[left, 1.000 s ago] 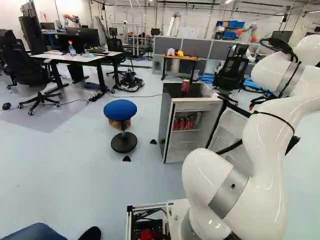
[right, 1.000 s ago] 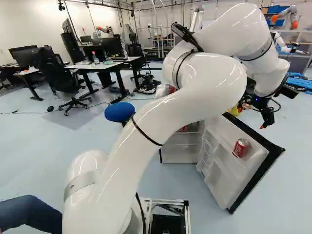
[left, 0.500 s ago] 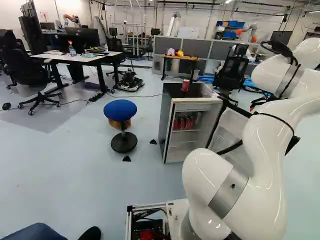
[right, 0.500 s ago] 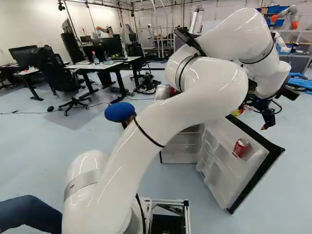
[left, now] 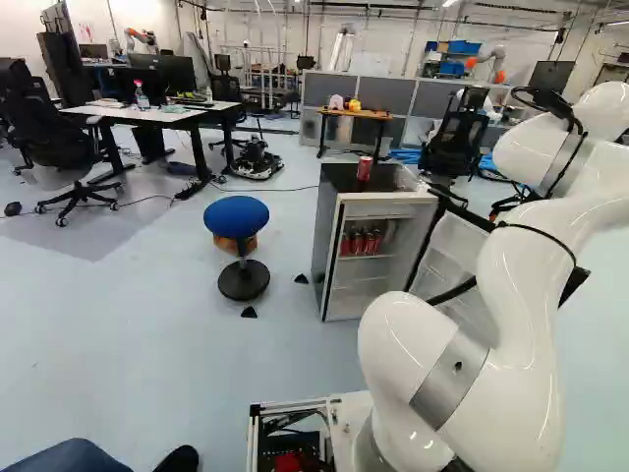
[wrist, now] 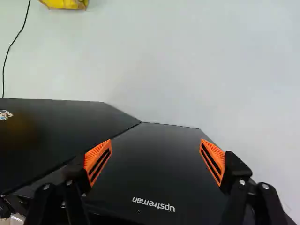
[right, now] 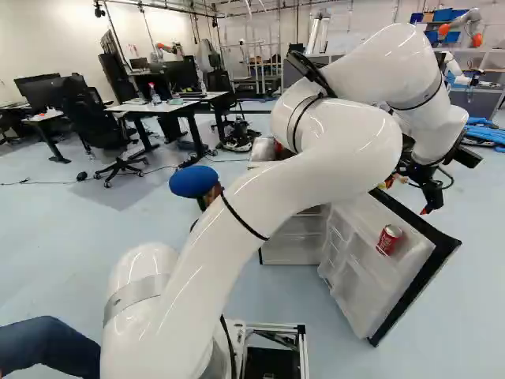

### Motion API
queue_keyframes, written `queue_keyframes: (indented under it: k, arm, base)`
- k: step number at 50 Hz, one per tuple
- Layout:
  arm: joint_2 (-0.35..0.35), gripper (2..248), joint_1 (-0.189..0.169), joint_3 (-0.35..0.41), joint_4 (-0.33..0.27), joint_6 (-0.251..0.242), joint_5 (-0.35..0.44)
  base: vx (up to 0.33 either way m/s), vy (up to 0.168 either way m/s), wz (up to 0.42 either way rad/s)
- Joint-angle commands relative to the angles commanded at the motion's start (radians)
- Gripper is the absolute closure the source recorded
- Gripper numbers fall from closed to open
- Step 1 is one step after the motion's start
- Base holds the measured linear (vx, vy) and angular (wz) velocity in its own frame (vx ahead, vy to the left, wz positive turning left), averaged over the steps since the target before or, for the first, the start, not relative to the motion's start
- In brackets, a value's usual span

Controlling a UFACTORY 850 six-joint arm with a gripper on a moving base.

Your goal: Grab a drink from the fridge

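Note:
Beyond the opened fridge door [right: 359, 272], my gripper [right: 431, 208] hangs near the door's upper outer corner in the right base view; the left base view shows it partly hidden behind my arm. In the wrist view the gripper [wrist: 155, 159] is open, its orange pads far apart and nothing gripped. The door's black outer face [wrist: 164, 154] lies beneath and between them, with another black panel [wrist: 47, 136] beside it. A red can [right: 389, 239] sits in the door's shelf. Several red cans stand inside the fridge [left: 327, 241], and one can [left: 365, 168] is on its top.
A blue stool [left: 237, 216] stands beside the fridge. Behind are a wooden table [left: 356, 115], a black office chair [left: 457, 138] and desks [left: 147, 115]. A yellow object [wrist: 68, 4] lies on the floor ahead of the gripper. Another robot [right: 465, 24] is far back.
My arm's upper part has sunk slightly and shifted a little to the right in the right base view, and the gripper has moved slightly with it. The base, door and cans have stayed put.

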Motion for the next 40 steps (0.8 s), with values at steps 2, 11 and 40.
queue_keyframes:
  k: [2,11,40]
  arm:
    - [0.003,3,-0.001,0.004,0.000,0.000,0.000]
    - [0.016,3,-0.004,0.025,0.000,0.000,0.000]
    - [0.062,3,-0.014,0.101,0.000,0.000,0.000]
  base:
    - [0.000,0.000,0.000]
    - [0.000,0.000,0.000]
    - [0.000,0.000,0.000]
